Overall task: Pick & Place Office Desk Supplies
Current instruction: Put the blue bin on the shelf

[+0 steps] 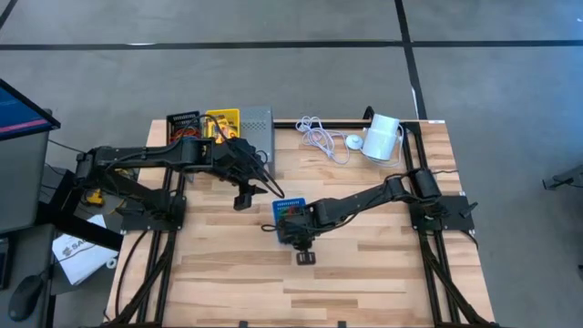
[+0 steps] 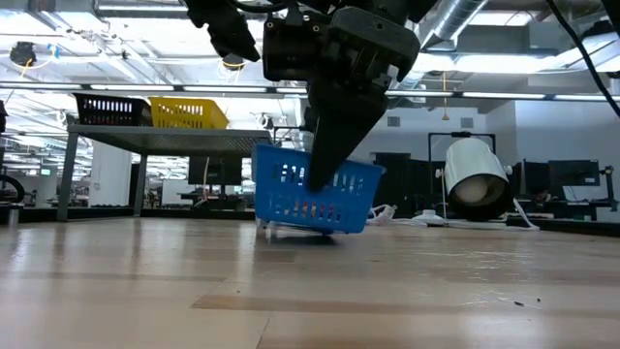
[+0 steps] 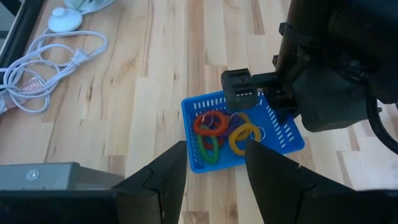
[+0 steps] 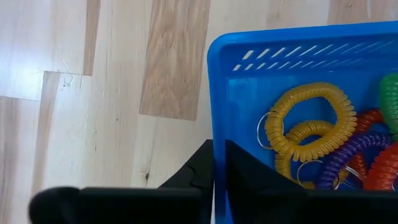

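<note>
A blue bin (image 1: 288, 209) sits mid-table, tilted in the low view, with its underside (image 2: 310, 229) right at the tabletop. It holds coiled loops: yellow (image 4: 308, 121), purple (image 4: 348, 155), red (image 3: 210, 123) and green (image 3: 208, 150). My right gripper (image 4: 217, 171) reaches down from the table's right and is shut on the bin's wall. My left gripper (image 3: 214, 180) hangs open and empty above the table, left of the bin (image 3: 283, 140). A black bin (image 1: 182, 121) and a yellow bin (image 1: 221, 119) stand at the far left. My right gripper pinches the top rim of one of the blue bin's side walls (image 4: 217, 140). One finger (image 4: 255, 177) is inside the bin and the other (image 4: 196, 171) outside. The fingers slant steeply down from above. The bin is tilted in the hold; whether it is clear of the table, I cannot tell.
A grey perforated stand (image 1: 257, 128) stands under the black and yellow bins at the far left. A white cable (image 1: 321, 138) and a white cylinder (image 1: 383, 137) lie at the far right. Bare wood (image 1: 301, 292) stretches toward the near edge.
</note>
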Action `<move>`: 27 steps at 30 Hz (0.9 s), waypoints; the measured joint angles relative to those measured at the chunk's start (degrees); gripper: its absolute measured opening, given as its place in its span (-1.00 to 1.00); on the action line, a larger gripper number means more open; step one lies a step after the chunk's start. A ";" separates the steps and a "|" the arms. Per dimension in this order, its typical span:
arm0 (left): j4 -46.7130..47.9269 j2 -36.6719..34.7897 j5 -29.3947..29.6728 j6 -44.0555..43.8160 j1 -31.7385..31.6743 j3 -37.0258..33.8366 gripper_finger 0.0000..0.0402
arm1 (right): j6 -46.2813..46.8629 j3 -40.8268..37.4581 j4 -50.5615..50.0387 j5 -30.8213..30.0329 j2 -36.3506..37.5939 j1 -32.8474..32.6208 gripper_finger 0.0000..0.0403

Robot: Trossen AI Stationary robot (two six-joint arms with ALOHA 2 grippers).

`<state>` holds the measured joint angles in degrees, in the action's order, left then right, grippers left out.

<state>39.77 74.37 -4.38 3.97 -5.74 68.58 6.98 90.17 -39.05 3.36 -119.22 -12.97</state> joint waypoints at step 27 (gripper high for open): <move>0.54 0.02 -9.12 -0.11 0.00 0.00 -0.21 | 2.21 4.33 -3.48 0.90 2.02 -0.14 -0.09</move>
<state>40.32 74.39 -13.50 3.86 -5.74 68.58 9.19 94.50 -42.53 4.25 -117.20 -13.11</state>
